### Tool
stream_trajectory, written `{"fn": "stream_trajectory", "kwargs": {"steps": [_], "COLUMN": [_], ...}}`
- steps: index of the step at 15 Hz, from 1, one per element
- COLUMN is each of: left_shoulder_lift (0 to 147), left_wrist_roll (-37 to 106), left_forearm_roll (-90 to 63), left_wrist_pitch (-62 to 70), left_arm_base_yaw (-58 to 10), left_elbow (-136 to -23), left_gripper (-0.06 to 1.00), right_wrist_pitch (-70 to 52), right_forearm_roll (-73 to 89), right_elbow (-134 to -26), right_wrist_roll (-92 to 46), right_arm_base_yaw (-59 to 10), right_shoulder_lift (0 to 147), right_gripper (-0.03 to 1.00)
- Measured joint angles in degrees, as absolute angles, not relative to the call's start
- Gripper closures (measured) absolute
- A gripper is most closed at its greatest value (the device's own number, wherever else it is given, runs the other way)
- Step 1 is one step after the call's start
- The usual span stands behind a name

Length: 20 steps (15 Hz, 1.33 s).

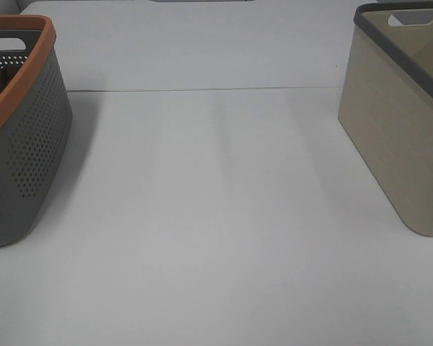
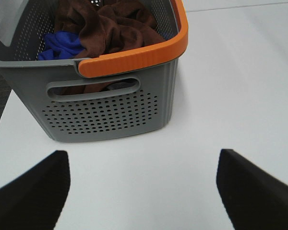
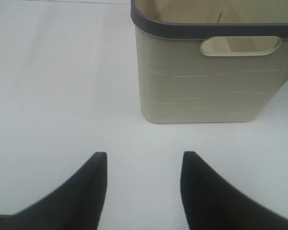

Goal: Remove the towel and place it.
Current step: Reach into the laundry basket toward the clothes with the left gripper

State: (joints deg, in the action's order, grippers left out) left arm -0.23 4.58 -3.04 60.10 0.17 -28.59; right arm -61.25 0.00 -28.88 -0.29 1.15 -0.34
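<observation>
The towel [image 2: 110, 28] lies crumpled inside the grey basket [image 2: 105, 115], below the orange rim [image 2: 134, 60]. A blue cloth [image 2: 62, 45] sits beside it in the grey basket, and the towel's folds seem to lap over its edge. Nothing has hold of the towel, so the removal has not begun.

The left gripper [image 2: 143, 158] hovers over the tabletop [image 1: 216, 216] just outside the grey basket, facing its end wall. Its jaws are spread wide and hold nothing. That wide spread suits a bunched, soft cloth, and this arm is the one near the grey basket, so it looks set to make the pick.

The right gripper [image 3: 144, 155] is well apart from the grey basket, facing the beige basket [image 3: 206, 96] that stands across the tabletop from it. Its jaws are parted less widely and are also empty. What shows of the beige basket's inside holds nothing, so it is probably where the towel is to go.

Neither arm shows in the high view. The left gripper would need to rise over the orange rim and come down on the brown folds, away from the blue cloth, so it does not lift both.
</observation>
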Motion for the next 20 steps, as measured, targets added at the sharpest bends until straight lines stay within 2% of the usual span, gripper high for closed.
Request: {"fn": "stream_trajectory", "kwargs": {"steps": [20], "left_shoulder_lift": [-0.23], "left_wrist_roll": [4.58], "left_forearm_roll": [-3.04], "left_wrist_pitch": [60.1], "left_arm_base_yaw": [0.17], "left_elbow": [-28.59], "left_gripper": [0.15], "right_wrist_pitch": [-61.25], "right_forearm_roll": [0.0], "right_elbow": [-28.88], "right_wrist_roll": [-0.29], "right_arm_base_yaw": [1.15], "right_shoulder_lift": [-0.34], "right_gripper": [0.5]}}
